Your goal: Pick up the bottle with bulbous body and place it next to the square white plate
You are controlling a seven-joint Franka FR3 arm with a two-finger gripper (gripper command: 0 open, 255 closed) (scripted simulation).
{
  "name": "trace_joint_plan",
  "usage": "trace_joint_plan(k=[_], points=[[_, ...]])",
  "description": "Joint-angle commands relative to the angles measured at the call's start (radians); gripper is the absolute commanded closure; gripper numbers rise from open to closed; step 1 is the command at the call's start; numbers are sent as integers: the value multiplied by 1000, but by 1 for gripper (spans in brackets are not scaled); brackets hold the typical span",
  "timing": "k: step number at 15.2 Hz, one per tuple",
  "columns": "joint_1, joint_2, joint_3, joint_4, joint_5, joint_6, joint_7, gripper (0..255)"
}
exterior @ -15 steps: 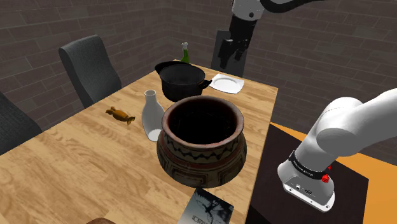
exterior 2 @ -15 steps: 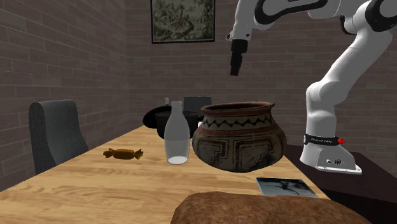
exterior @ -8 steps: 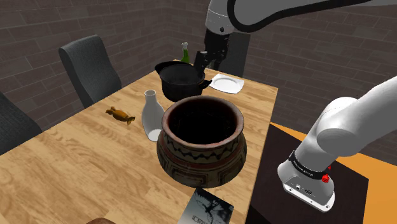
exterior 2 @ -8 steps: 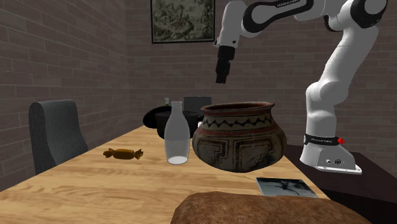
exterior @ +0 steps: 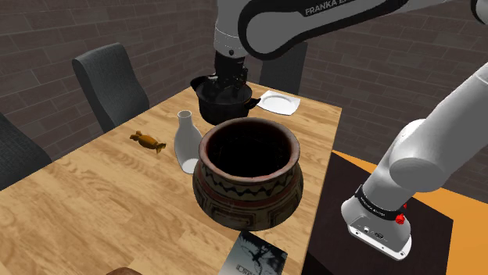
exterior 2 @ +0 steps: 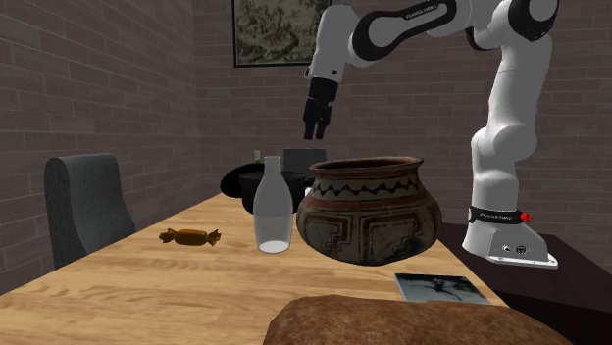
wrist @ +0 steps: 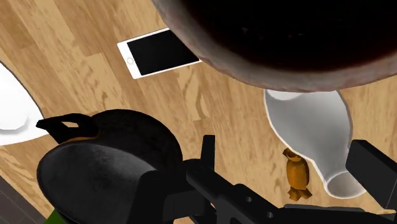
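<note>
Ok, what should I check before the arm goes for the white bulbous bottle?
1. Gripper open: ok.
2. White bottle upright, unheld: ok.
3. Gripper above the bottle: not ok, it hangs over the black pot.
4. Gripping room between bottle and big brown pot: cannot tell.
5. Bare table beside the square plate: ok.

On my bench (exterior: 94, 187) I count two pots, a patterned pot (exterior: 249, 176) and a black pot (wrist: 95, 165). There is one white bottle (exterior: 186, 141), one green bottle (wrist: 54, 217) (barely peeking out), one plate (exterior: 279, 102), one wrapped sweet (exterior: 148, 141), one phone (wrist: 162, 52) and one photo card (exterior: 254, 258). Three grey chairs (exterior: 109, 78) (exterior: 16, 152) stand alongside.
</note>
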Motion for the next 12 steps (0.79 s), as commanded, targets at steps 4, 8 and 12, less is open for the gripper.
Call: trace_joint_plan(k=[4,8,12], points=[[16,192,53,133,-95,54,120,0],[55,347,71,266,-186,66,212,0],[62,376,64,260,-205,97,225,0]])
